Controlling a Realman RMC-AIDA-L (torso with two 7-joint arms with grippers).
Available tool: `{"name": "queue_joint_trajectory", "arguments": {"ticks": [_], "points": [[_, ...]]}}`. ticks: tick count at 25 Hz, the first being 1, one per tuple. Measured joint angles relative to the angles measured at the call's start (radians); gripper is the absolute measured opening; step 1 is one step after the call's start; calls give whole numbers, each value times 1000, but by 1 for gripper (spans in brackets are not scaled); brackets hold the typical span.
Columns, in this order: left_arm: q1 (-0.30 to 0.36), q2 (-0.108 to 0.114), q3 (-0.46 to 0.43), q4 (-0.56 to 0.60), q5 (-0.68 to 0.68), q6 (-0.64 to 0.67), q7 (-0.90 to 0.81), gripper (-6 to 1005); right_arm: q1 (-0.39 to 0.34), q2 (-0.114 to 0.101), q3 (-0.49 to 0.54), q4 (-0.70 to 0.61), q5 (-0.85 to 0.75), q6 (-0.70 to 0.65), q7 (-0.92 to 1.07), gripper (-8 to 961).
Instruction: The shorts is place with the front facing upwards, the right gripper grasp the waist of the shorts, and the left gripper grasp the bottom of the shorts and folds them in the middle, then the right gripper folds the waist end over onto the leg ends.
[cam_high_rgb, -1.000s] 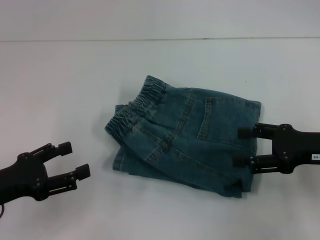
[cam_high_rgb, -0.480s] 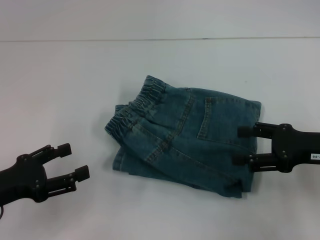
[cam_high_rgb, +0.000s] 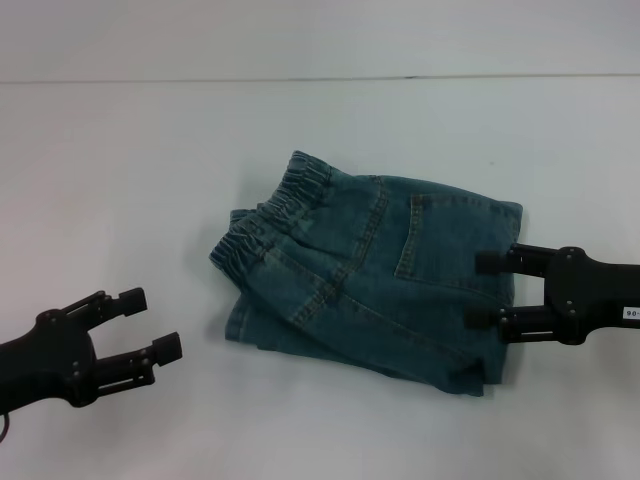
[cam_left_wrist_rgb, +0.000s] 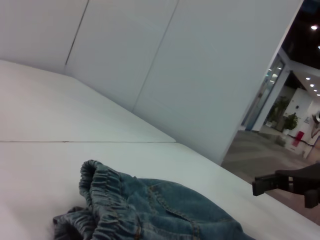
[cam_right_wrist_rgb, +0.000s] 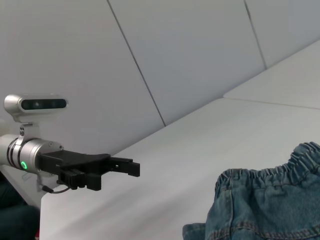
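Note:
The blue-green denim shorts (cam_high_rgb: 370, 270) lie folded in a compact stack at the table's middle, pocket side up. Their gathered waist (cam_high_rgb: 275, 215) is on top at the stack's left end. I cannot tell the leg ends apart among the folded layers. My right gripper (cam_high_rgb: 480, 291) is open at the stack's right edge, fingers over the denim and holding nothing. Well clear of the shorts, my left gripper (cam_high_rgb: 150, 322) hangs open and empty at the lower left. The left wrist view shows the waist (cam_left_wrist_rgb: 102, 192) close up. The right wrist view shows the waist (cam_right_wrist_rgb: 270, 180) and the left gripper (cam_right_wrist_rgb: 127, 170) beyond.
The white table (cam_high_rgb: 120, 170) spreads around the shorts, with its far edge against a pale wall. In the left wrist view the right gripper (cam_left_wrist_rgb: 265, 184) shows far off, past the table's end.
My left gripper has drifted slightly toward the table's near edge. The right gripper and the shorts have hardly moved.

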Motion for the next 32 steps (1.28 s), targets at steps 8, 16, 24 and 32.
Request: {"name": "queue_joint_trajectory", "arguments": {"ticks": [8,16,24,32], "points": [[-6,3,0,1,0,2,-9,934,-5,1,0,0,-1,-1,-2,947],[-13,5,0,3,6,13,-18,934,-6,1,0,0,0,0,-2,946],[-14,5,0,2,4,18,-18,934,-7,2,0,6,0,6,-2,948],[-15,5,2,4,10,32,-18,934,-8,2,0,6,0,6,-2,947]]}}
